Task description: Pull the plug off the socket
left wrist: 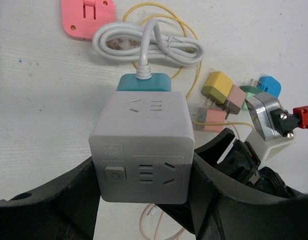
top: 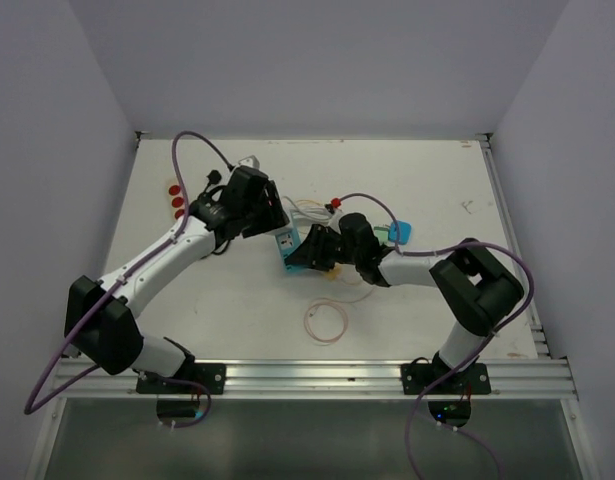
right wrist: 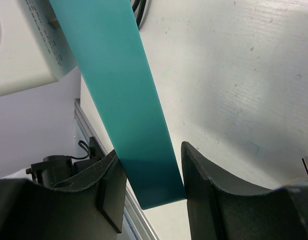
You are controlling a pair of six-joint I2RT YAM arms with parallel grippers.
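A white cube socket [left wrist: 141,145] with a power button sits between the fingers of my left gripper [left wrist: 143,200], which is shut on its two sides. A teal power strip is seated on the cube's far face, and a white cable runs out of it. In the top view the socket [top: 285,241] is held just above the table centre, with my left gripper [top: 270,225] at its upper left. My right gripper [right wrist: 151,185] is shut on the end of the teal power strip. It reaches in from the right in the top view [top: 312,252].
A coiled white cable [left wrist: 148,45] and a pink plastic piece [left wrist: 88,17] lie beyond the socket. Several small coloured adapters [left wrist: 219,87] lie to the right. A thin pink cable loop [top: 327,322] lies near the front. Red dots [top: 175,200] mark the left side.
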